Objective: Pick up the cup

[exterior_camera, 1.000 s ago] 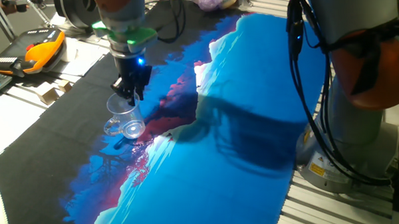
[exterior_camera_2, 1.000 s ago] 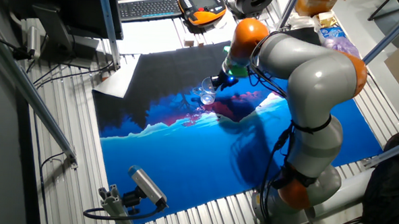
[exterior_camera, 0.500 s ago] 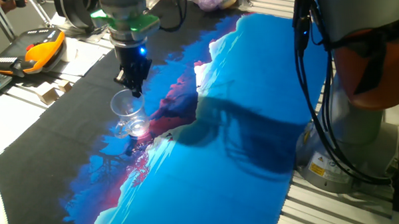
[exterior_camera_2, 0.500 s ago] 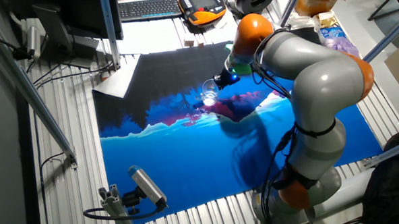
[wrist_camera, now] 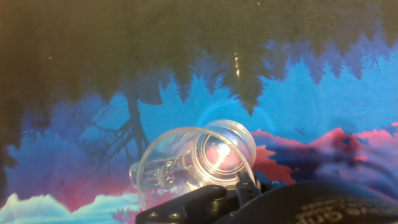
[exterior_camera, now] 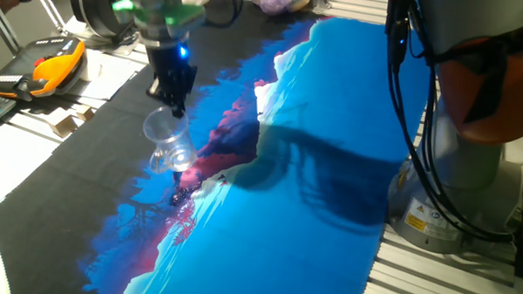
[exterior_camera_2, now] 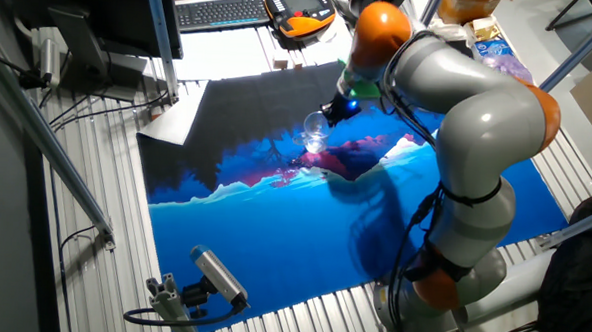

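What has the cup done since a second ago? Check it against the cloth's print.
Yes. The cup, pinched at its rim by the claw, has risen off the printed cloth.

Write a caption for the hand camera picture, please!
Gripper pinches the tilted clear cup by its rim above the blue forest cloth.

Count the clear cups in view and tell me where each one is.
1. The cup hangs tilted from the gripper, which pinches its rim above the printed cloth. No other cup shows in any view.
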`<state>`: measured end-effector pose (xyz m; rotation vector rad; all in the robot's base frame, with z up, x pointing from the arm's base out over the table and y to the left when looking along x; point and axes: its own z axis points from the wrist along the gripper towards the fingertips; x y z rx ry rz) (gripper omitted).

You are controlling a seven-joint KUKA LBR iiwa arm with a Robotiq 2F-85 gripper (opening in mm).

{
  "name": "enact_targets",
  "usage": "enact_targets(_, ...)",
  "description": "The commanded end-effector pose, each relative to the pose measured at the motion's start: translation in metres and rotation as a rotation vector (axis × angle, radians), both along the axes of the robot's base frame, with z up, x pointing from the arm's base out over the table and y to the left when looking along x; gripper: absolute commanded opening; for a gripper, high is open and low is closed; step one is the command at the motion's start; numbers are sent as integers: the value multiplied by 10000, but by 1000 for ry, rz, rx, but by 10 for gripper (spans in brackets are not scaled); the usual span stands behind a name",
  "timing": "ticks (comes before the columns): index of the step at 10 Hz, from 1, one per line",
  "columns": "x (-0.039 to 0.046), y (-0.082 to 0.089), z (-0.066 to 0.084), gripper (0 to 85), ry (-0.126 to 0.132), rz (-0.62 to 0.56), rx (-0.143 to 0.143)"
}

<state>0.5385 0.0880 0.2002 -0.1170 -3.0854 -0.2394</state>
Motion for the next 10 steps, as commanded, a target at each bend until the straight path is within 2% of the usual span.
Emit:
enact_targets(1,2,-34,204,0,6,7,0)
enact_targets(2,5,-60,278,0,10,14,-7)
enact_targets(4,-22,-64,307,0,7,21,-15)
enact_targets(6,-50,-56,404,0,13,14,-6)
enact_targets(10,-47,-47,396,0,10,12,-15)
